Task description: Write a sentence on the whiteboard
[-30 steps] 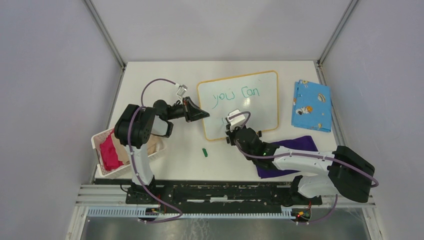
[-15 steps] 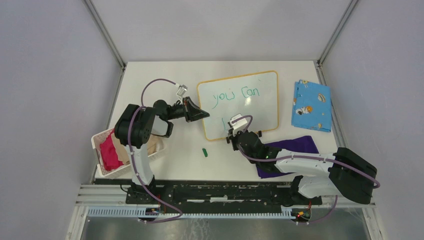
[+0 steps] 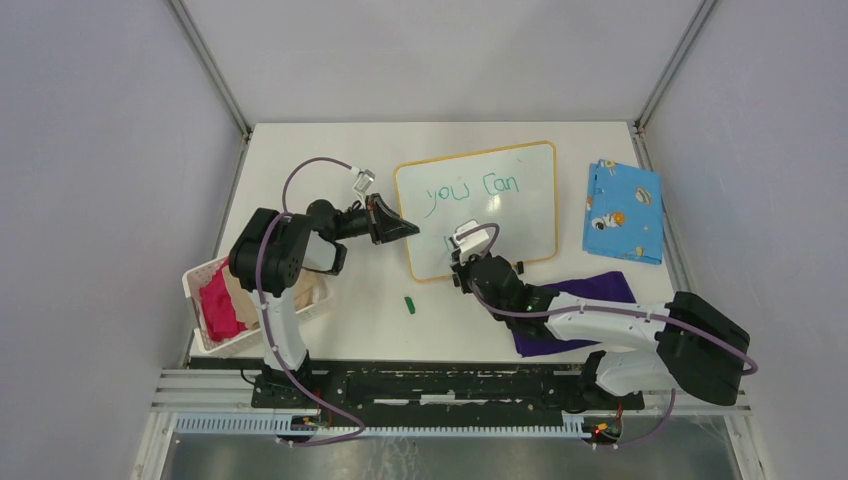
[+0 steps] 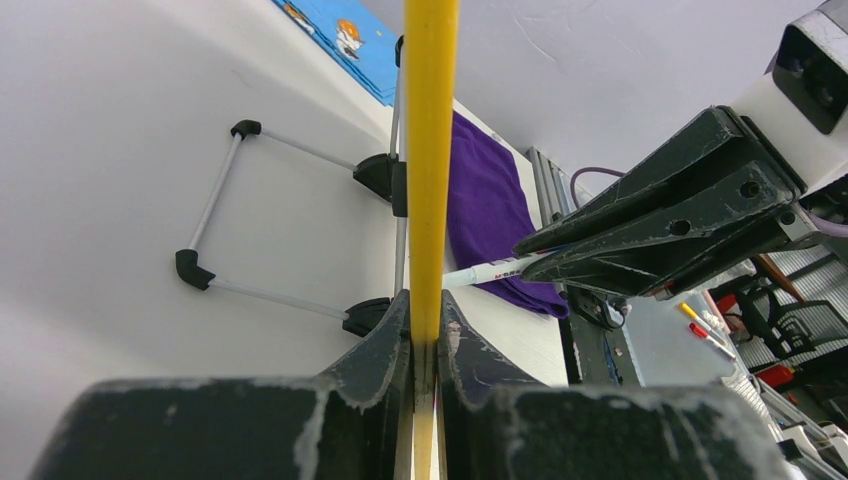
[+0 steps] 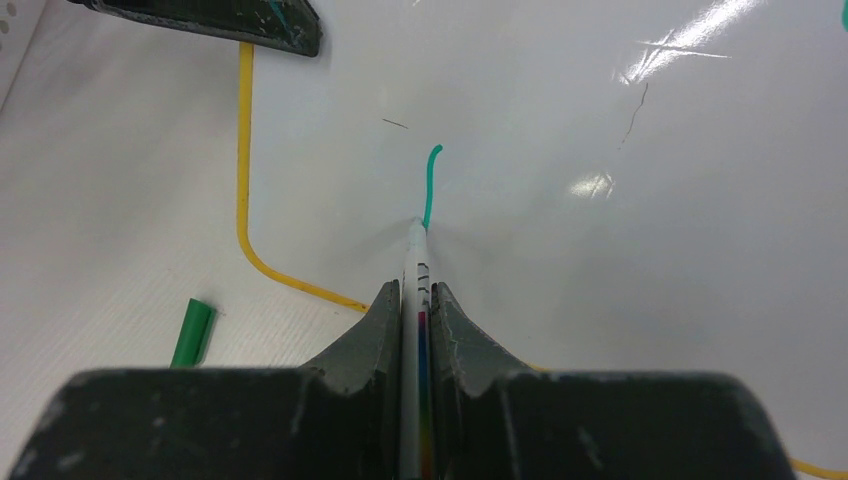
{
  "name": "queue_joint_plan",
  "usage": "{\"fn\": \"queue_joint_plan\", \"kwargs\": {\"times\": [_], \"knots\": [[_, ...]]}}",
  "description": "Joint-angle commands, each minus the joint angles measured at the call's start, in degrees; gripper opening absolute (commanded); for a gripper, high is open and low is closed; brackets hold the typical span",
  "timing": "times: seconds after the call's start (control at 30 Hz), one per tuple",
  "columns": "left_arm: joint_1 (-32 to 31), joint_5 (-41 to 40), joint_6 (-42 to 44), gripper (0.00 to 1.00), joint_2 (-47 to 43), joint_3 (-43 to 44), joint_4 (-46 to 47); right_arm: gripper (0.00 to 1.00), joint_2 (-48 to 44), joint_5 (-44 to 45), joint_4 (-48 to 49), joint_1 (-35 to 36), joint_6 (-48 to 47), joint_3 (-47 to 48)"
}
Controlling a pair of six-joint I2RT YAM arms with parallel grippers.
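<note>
Pinching the pen (image 5: 416,255), your right gripper (image 5: 415,292) rests its tip on the whiteboard (image 3: 525,215), below the green words (image 3: 470,188); your left gripper (image 4: 424,310) pinches the board's yellow edge.

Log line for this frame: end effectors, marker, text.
left end effector: shut on whiteboard rim | right end effector: shut on marker | tip: on whiteboard | sentence: "you can" plus one stroke

The left arm (image 3: 272,262) is bent at the elbow and reaches sideways, with the left gripper (image 4: 425,312) closed on the rim of the whiteboard (image 3: 522,205), while the right arm (image 3: 600,322) stretches low and forward-left, the right gripper (image 5: 416,292) clamped on a marker (image 5: 417,252).
</note>
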Motion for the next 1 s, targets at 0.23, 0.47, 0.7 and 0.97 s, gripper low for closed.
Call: {"fn": "queue_joint_plan", "kwargs": {"times": [0.23,0.47,0.7,0.97], "knots": [[-1.37,2.28,-1.76,0.02,1.22,0.31,6.11,0.00,1.98,-2.79,1.23,-0.20,-0.87,2.67],[-1.46,2.28,-1.68,0.02,1.13,0.19,6.03,0.00,1.84,-3.75,0.14,-0.18,-0.42,-0.34],[-1.55,2.32,-1.59,0.02,1.24,0.23,5.85,0.00,0.26,-1.44,-1.07,-0.25,-0.33,-1.95],[-1.55,2.26,-0.97,0.02,0.83,0.12,4.92,0.00,-2.66,3.13,-1.65,-1.24,-0.45,-1.68]]}}
